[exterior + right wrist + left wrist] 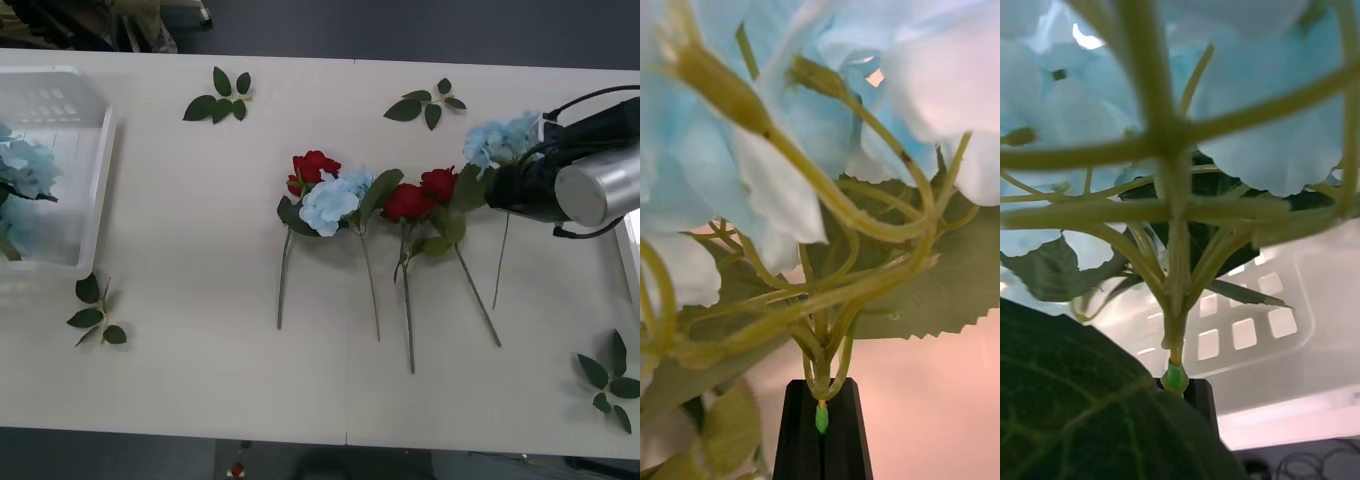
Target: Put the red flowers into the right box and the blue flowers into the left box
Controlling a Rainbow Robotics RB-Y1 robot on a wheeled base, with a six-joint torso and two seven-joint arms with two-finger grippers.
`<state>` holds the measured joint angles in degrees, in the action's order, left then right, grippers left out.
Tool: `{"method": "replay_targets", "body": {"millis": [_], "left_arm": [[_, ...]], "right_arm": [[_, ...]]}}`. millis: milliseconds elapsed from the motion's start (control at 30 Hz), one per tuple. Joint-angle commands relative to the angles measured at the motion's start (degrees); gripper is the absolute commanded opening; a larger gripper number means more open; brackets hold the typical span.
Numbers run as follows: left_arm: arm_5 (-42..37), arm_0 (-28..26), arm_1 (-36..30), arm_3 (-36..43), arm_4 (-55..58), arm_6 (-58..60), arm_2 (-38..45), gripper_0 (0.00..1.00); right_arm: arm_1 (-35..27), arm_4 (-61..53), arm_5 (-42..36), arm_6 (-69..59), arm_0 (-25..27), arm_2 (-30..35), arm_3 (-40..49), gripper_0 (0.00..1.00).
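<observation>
surface (200, 380): white, seen from the front; loose leaf sprigs (220, 97) are scattered near its edges.
left box (95, 190): placed at the left edge of the surface; pale-blue heads are seen inside it against its left side.
blue flowers (335, 200): one lies in the middle row on the surface, its head between red heads; another head (500, 140) is found at the right end of the row, just beside the right arm.
red flowers (315, 167): three heads are counted in the row, one at the left end, two right of centre; stems lie toward the near edge.
right gripper (821, 420): black jaws are closed on the green stem end of a blue flower, just under the branching stalks; petals and a serrated leaf are seen close above. in the front view the arm reaches in from the right edge, its tip at the blue head there.
left gripper (1180, 386): a blue flower stem is gripped at its green base by dark jaws; the holed side wall of the left box is seen behind the stalks, with a large dark leaf close in front.
right box (630, 250): a sliver of white rim is seen at the right edge, beneath the right arm.
</observation>
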<state>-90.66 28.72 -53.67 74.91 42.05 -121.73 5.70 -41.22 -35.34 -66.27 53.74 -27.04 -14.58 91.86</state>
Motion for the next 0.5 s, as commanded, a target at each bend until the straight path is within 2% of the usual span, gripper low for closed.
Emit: {"method": "replay_targets", "body": {"millis": [33,233,267,300,367,433,500], "left_arm": [[2.9,2.8,-1.6,-1.1,-0.4,0.1,-5.6,0.00],[3.5,2.9,-1.6,-1.3,-0.7,0.1,-9.5,0.01],[3.6,2.9,-1.5,-1.3,-0.9,0.1,-9.7,0.04],[3.7,2.9,-1.5,-1.3,-1.1,0.1,-9.7,0.09],[4.3,2.9,-1.6,-1.3,-2.7,0.0,-9.7,0.49],[4.3,2.9,-1.5,-1.3,-3.4,0.1,-9.7,0.63],[4.3,2.9,-1.6,-1.3,-3.8,0.1,-9.7,0.67]], "right_arm": [[-2.6,-4.5,0.4,5.9,6.4,8.3,9.6,0.00],[-2.6,-12.6,0.6,15.5,16.4,20.1,19.4,0.00],[-2.5,-14.3,1.0,17.0,18.3,22.2,21.0,0.00],[-2.5,-15.1,1.1,17.8,19.0,23.2,21.7,0.00],[-1.7,-18.2,1.7,21.0,22.4,26.9,24.4,0.00],[-0.6,-20.3,1.9,23.6,24.2,29.4,26.2,0.00],[0.6,-22.8,2.8,26.0,25.9,31.6,27.6,0.00]]}}
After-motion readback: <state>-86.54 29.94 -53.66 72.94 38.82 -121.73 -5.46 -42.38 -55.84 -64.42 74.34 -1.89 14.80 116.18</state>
